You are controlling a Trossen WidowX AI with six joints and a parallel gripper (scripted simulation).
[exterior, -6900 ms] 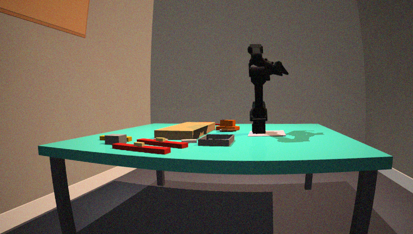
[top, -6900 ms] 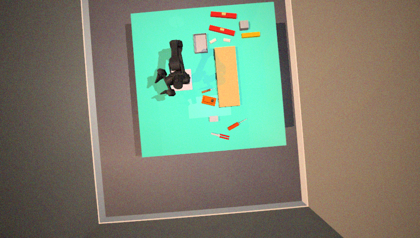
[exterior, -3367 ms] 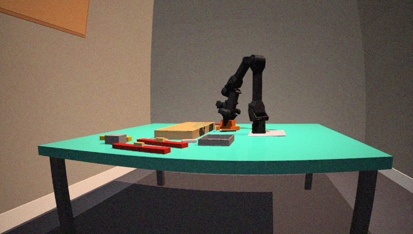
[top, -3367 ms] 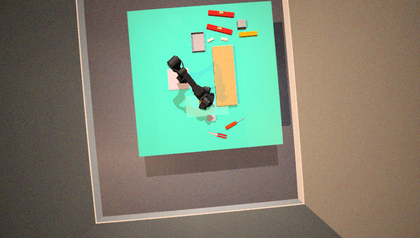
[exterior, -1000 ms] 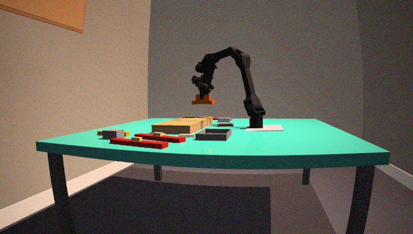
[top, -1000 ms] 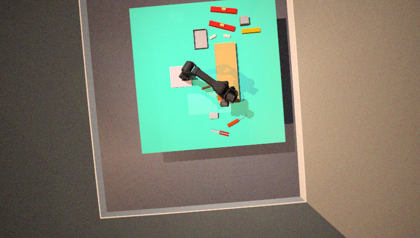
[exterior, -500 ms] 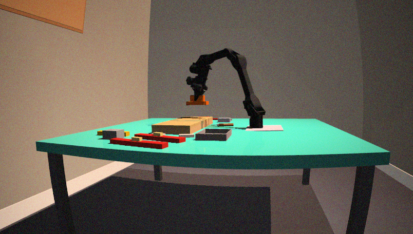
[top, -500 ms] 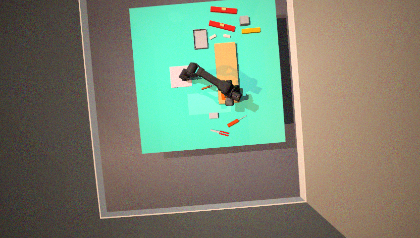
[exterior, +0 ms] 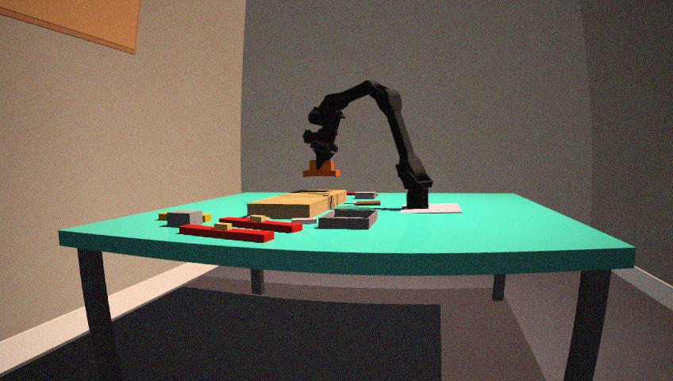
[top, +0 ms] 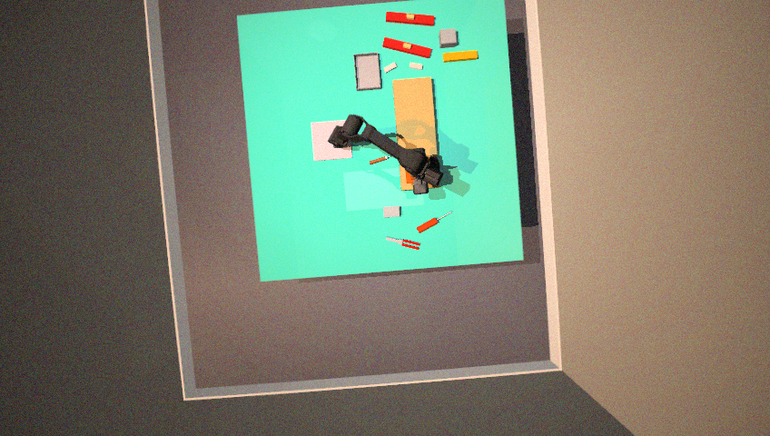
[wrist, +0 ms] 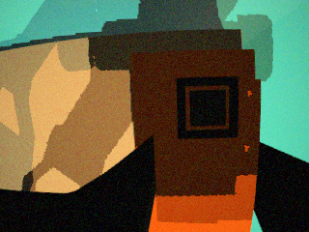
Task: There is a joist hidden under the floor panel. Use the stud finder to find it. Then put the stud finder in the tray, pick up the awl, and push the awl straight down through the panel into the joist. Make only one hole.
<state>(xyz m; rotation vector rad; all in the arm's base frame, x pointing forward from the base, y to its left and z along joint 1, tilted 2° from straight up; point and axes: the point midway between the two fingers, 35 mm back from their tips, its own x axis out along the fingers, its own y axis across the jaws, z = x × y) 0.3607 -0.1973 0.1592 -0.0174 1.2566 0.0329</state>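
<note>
My gripper [exterior: 321, 163] [wrist: 195, 142] is shut on the orange stud finder [top: 409, 177] [exterior: 321, 173] [wrist: 203, 164]. It holds the stud finder level in the air above the lower end, in the top view, of the tan floor panel [top: 413, 103] [exterior: 283, 208] [wrist: 72, 87]. A gap shows between them in the exterior view. The square display on its top looks dark in the wrist view. The awl [top: 378, 160] [exterior: 368, 202], with a brown handle, lies on the table between the arm's base and the panel. The grey tray [top: 368, 71] [exterior: 347, 225] is empty. The joist is hidden.
A screwdriver [top: 427, 224], pliers [top: 411, 243] and a pale block [top: 391, 212] lie below the panel in the top view. Two red levels [top: 397, 16] [top: 393, 44], a grey block [top: 448, 37], a yellow bar [top: 460, 55] and two small white pieces [top: 390, 67] [top: 416, 65] lie beyond its other end.
</note>
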